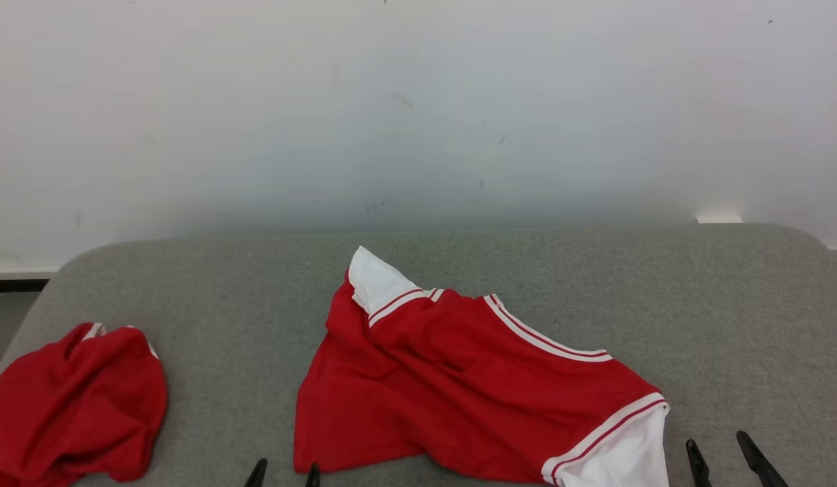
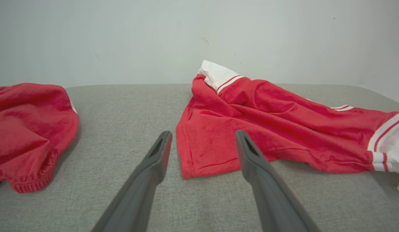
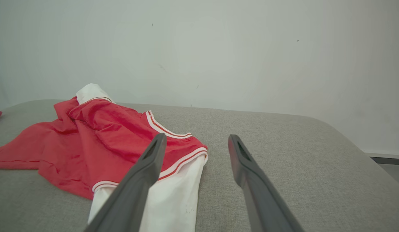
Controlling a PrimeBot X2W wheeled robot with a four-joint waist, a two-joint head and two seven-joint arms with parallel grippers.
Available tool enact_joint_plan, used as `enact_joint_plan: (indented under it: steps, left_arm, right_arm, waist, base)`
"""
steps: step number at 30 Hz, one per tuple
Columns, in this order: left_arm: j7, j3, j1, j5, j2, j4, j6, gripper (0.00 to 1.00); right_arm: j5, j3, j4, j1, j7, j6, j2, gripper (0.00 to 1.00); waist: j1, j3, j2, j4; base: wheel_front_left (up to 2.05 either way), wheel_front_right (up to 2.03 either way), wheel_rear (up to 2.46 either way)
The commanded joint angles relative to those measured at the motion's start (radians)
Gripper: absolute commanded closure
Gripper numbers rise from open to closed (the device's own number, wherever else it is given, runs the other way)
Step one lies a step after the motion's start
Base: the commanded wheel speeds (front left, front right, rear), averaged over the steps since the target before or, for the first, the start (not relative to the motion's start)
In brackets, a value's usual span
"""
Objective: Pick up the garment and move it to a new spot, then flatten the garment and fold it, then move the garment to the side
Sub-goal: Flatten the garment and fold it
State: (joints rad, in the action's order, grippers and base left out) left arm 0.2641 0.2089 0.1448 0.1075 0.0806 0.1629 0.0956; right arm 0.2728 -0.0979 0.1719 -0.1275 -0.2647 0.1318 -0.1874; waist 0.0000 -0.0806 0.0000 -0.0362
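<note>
Left fingers (image 2: pixel 157 161) and right fingers (image 3: pixel 239 161) spread wide, empty. We judge garment (image 1: pixel 459 385) light, limp, slippery; pinch hem corner (image 2: pixel 189 167) between left tips, white sleeve (image 3: pixel 173 193) beside right.

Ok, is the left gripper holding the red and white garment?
No, the left gripper stands wide open, closed on nothing, and the garment lies loose on the grey table.

Red garment (image 1: pixel 459 385) with white striped trim, red bundle (image 1: pixel 74 402), grey table (image 1: pixel 229 304), dark claws
</note>
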Motion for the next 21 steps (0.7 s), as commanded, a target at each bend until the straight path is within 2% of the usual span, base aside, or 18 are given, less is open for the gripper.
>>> enact_joint_plan:
  steps: [1,9,14,17,21]
  left_arm:
    - [0.0,-0.003,-0.003,-0.018,-0.001,0.003,-0.003,0.0]
    - [0.0,-0.021,0.003,-0.033,-0.011,0.002,-0.012,0.0]
    - [0.0,-0.011,-0.024,-0.052,0.002,0.052,-0.027,0.0]
    - [-0.056,0.006,-0.061,-0.07,0.022,0.104,-0.041,0.0]
    - [-0.167,0.013,-0.114,-0.076,0.036,0.125,-0.049,0.0]
  right_arm:
    - [0.0,-0.002,0.005,0.006,0.001,-0.002,0.002,0.0]
    - [0.02,-0.012,-0.01,0.01,0.001,-0.002,0.005,0.0]
    - [0.067,-0.038,-0.018,0.008,0.004,-0.002,-0.052,0.0]
    - [0.1,-0.073,-0.03,0.021,0.099,-0.002,-0.119,0.0]
    - [0.16,-0.078,-0.051,0.017,0.312,-0.002,-0.181,0.0]
  waist:
    - [0.0,-0.001,0.0,0.001]
    - [0.0,0.003,0.0,-0.012]
    - [0.0,0.011,0.0,-0.025]
    - [0.0,0.02,0.0,-0.033]
    - [0.0,0.042,0.0,-0.04]
  base:
    - [0.0,0.0,0.0]
    - [0.0,0.0,0.0]
    - [0.0,0.0,0.0]
    - [0.0,0.0,0.0]
    - [0.0,0.0,0.0]
